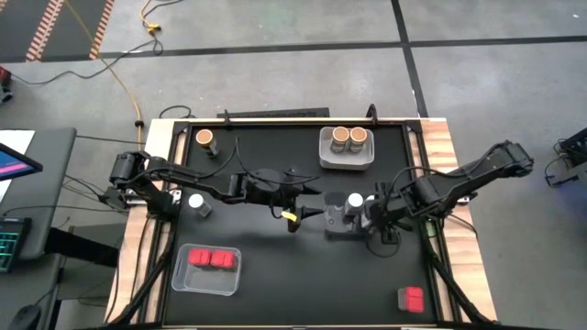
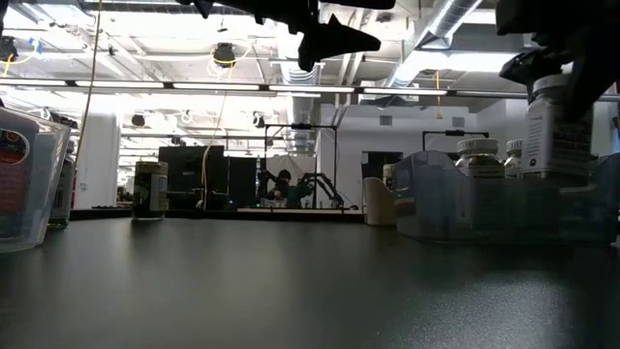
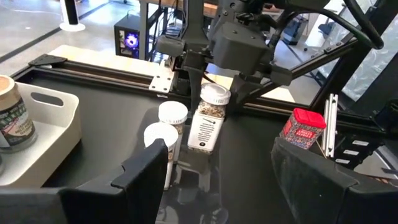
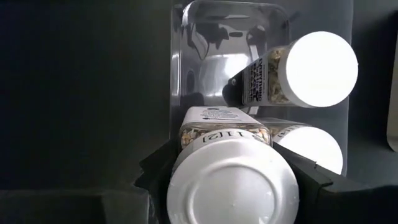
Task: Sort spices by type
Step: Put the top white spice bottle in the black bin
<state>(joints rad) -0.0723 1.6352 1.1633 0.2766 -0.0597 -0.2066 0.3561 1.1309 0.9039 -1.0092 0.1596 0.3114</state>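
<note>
A: What is the right gripper [image 4: 231, 180] doing?

B: Its two dark fingers are pinched on a white-lidded spice jar [image 4: 227, 177], one on each side, just under the lid. In the left wrist view that held jar [image 3: 210, 118] hangs upright over the clear tray [image 4: 186, 81].

A: What is in that tray?

B: Two more white-lidded jars [image 4: 320, 67], close beside the held one. From above, the tray sits right of the table's [image 1: 303, 275] middle.

A: And the left gripper [image 1: 292, 218]?

B: It is raised above the middle of the table, near the right one. Its fingers [image 3: 146, 171] stand spread with nothing between them.

A: Where are the other spices?

B: Two cork-topped jars [image 1: 348, 137] stand in a grey tray [image 1: 347, 163] at the far edge, and a third cork-topped jar [image 1: 204, 138] stands alone at the far left. Another white-lidded jar [image 1: 196, 202] is loose on the left side. Two red boxes [image 1: 211, 259] lie in a clear tray [image 1: 183, 280] at the near left, and one red box [image 1: 412, 298] sits loose at the near right.
</note>
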